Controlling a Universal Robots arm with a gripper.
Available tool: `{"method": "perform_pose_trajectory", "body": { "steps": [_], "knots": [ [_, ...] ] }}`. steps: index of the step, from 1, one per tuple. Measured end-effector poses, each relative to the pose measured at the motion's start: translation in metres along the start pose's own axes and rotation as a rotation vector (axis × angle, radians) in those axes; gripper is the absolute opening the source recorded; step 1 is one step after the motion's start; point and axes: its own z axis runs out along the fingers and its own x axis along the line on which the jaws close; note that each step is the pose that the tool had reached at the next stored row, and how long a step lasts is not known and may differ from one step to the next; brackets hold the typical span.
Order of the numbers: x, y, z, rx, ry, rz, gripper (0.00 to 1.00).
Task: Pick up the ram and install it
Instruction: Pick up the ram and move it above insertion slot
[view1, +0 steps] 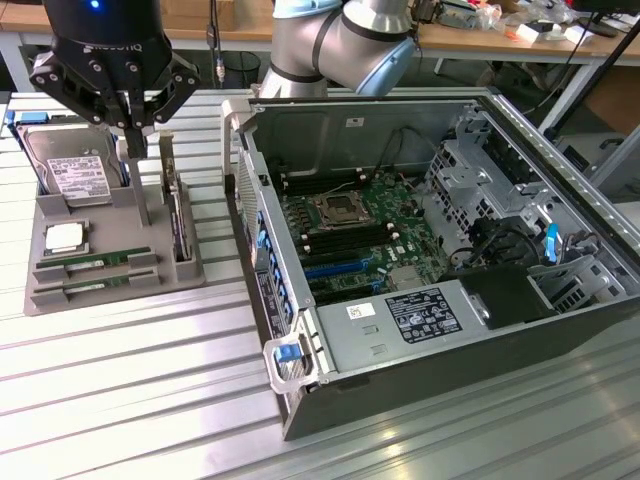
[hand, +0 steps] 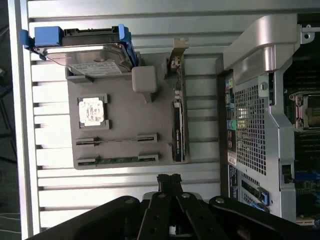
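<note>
Over the grey tray (view1: 110, 220), pincer (view1: 135, 140) is held clenched, empty; ram (view1: 97, 261) is slotted along the edge opposite the hard drive (view1: 70, 165), unobstructed above.

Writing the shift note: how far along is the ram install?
Nothing is done yet: the ram lies in its slot on the gray tray. In hand: nothing. The gripper hangs shut and empty above the tray. Left: both the pickup and seating it on the board in the open computer case.
</note>
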Motion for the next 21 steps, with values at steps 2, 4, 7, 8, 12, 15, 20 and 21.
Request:
{"method": "perform_pose_trajectory", "body": {
  "steps": [2,4,7,8,12,15,20,21],
  "knots": [
    [0.0000,0.0000,0.0000,-0.0003,0.0007,-0.015,0.11],
    [0.0000,0.0000,0.0000,-0.0006,0.0011,-0.025,0.11],
    [0.0000,0.0000,0.0000,-0.0009,0.0017,-0.038,0.11],
    [0.0000,0.0000,0.0000,-0.0010,0.0018,-0.041,0.11],
    [0.0000,0.0000,0.0000,-0.0015,0.0027,-0.062,0.11],
    [0.0000,0.0000,0.0000,-0.0018,0.0032,-0.072,0.11],
    [0.0000,0.0000,0.0000,-0.0022,0.0042,-0.094,0.11],
    [0.0000,0.0000,0.0000,-0.0023,0.0043,-0.097,0.11]
  ]
}}
